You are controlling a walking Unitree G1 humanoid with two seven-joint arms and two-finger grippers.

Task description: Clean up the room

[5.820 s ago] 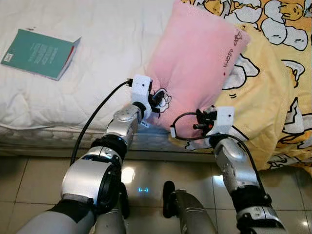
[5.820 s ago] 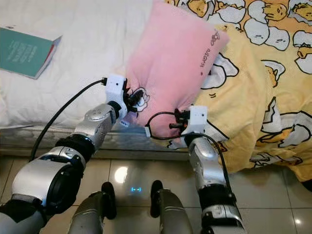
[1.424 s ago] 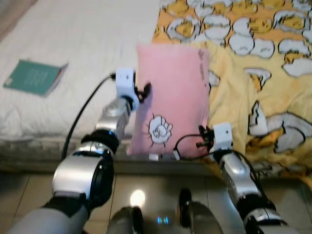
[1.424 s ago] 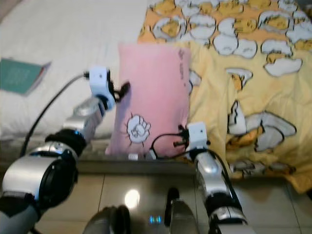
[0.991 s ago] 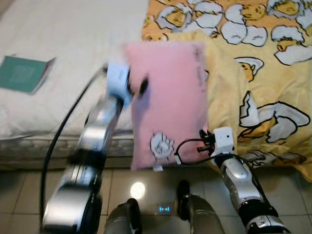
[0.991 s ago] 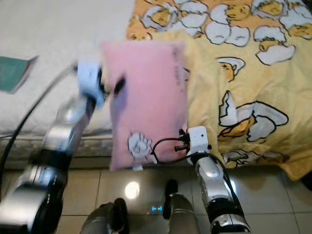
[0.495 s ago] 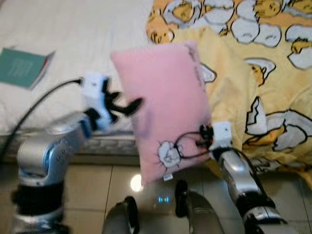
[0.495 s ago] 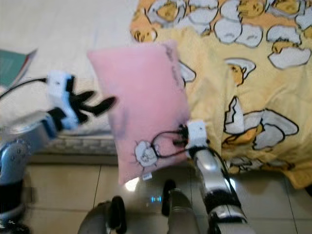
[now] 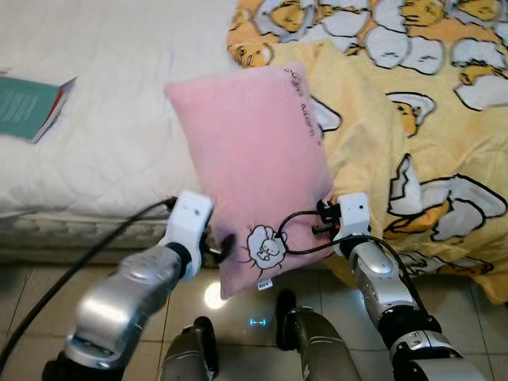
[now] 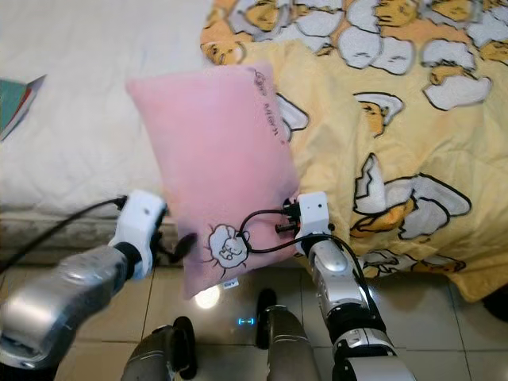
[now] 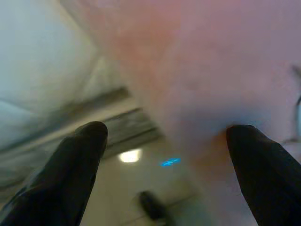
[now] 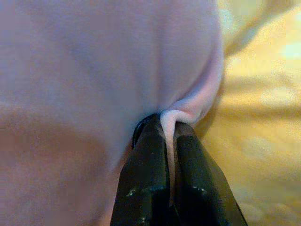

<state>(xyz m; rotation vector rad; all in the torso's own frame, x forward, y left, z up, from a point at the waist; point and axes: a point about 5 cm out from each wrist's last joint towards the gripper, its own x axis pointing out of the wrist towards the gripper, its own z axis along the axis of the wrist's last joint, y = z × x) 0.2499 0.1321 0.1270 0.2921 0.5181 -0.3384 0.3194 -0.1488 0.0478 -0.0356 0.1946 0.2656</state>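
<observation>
The left gripper [image 11: 164, 155] has come down and in since half a second ago. Back then it was out to the left of the soft pink pillow with a small white drawing near its bottom [image 9: 254, 167], with its fingers spread in the air. Now it sits low, right by the pillow's near left corner. The pillow has stayed about the same, tipped with its top leaning left.

The left arm is bent and reaches forward from the near left. Its two black fingers [image 11: 77, 165] are spread wide apart. One finger is against the pink cloth and the other is out over the floor and the bed edge. Nothing is pinched between them.

The right arm comes up from the near right. The right gripper [image 12: 168, 136] has its fingers squeezed together on a fold at the pillow's near right edge, and it holds the pillow up. The pillow hangs over the near edge of the white bed [image 9: 111, 119], with its bottom corner over the shiny tiled floor [image 9: 32, 294].

A yellow blanket with egg cartoons [image 9: 413, 119] covers the right side of the bed. A flat green book [image 9: 28, 103] lies on the bed, far to the left.
</observation>
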